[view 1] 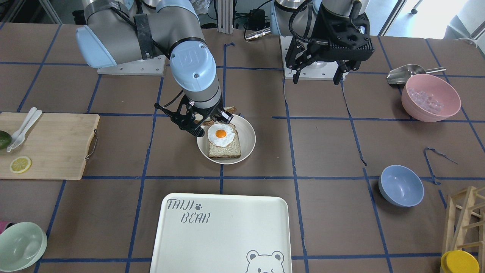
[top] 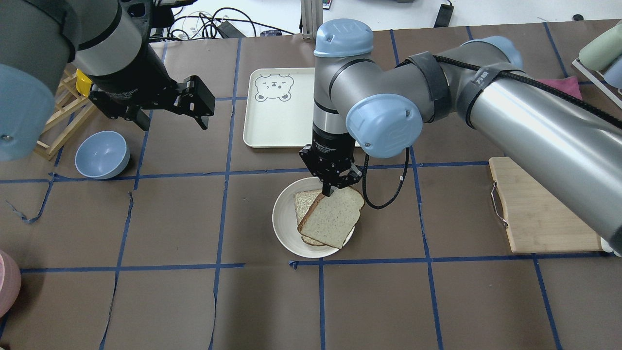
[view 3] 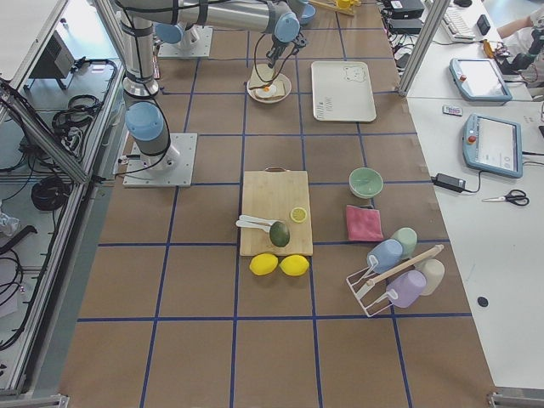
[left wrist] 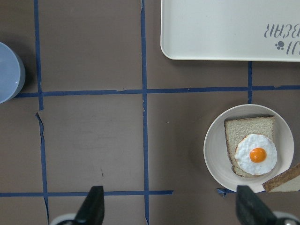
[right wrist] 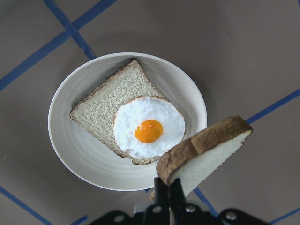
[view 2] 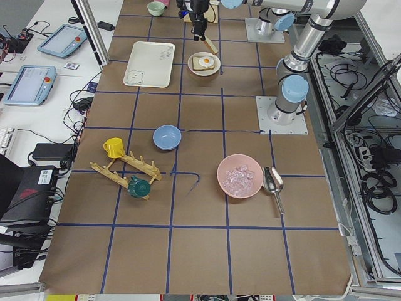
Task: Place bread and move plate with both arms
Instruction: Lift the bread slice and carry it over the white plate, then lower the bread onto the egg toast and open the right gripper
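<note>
Right gripper (top: 326, 190) is pinching the bread (top: 333, 218) by its crust edge, holding it tilted in the air above the robot-side rim of the plate (top: 284, 218), with the egg-topped slice (right wrist: 101, 110) lying below and a little farther out. Left gripper (top: 172, 121) hangs spread and empty, well off to the left, so I judge the right arm is the one to lower it.
</note>
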